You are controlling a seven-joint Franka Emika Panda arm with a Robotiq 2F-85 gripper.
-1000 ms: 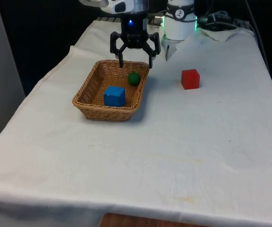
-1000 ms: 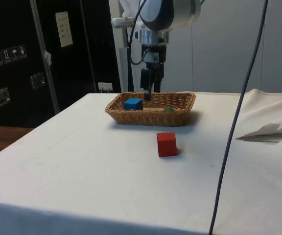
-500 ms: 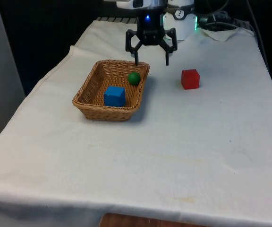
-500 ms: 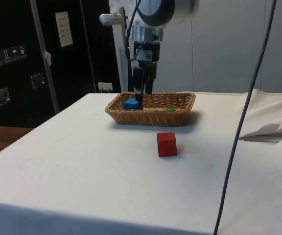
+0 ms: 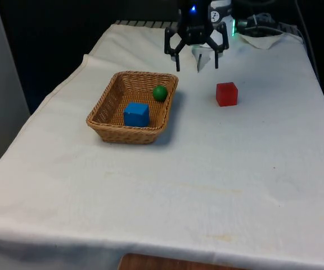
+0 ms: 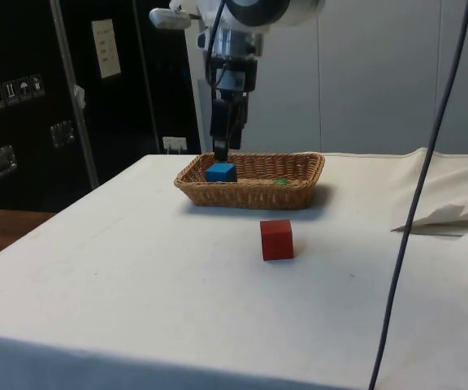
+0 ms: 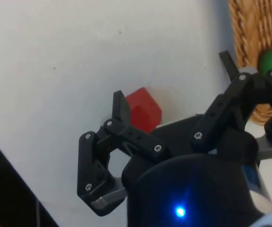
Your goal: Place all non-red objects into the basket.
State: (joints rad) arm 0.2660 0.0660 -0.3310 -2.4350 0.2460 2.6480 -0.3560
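jaws (image 5: 196, 63): spread wide, holding nothing, hanging in the air above the middle of the surface (image 5: 207, 185)
jaws vs basket (image 5: 103, 125): up and off toward the front view's right, between basket and red cube (image 5: 226, 94), about level in depth with the blue cube; well clear of the rim
key relation: nothing non-red lies outside the basket, so from the jaws there's no target to go for; the only loose thing is the red cube, just toward the front view's right and further from the camera than the jaws
blue cube (image 5: 136, 114): sits flat on the basket floor, near end, one corner edge facing the front camera; side view shows it just above the rim line
green ball (image 5: 160, 93): inside the basket at the far corner on the front view's right, resting against the wall; small, round, could roll but the wall pens it
red cube: alone on the cloth, apart from the basket, upright, untouched; wrist view has it off to one side, partly behind one finger
basket: shallow woven wicker, rectangular, long axis running away from the front camera, flat on the cloth
progress: looks done by my read, both non-red things are in, red one left out
next: likely just back off; main risk is dropping onto the red cube by mistake
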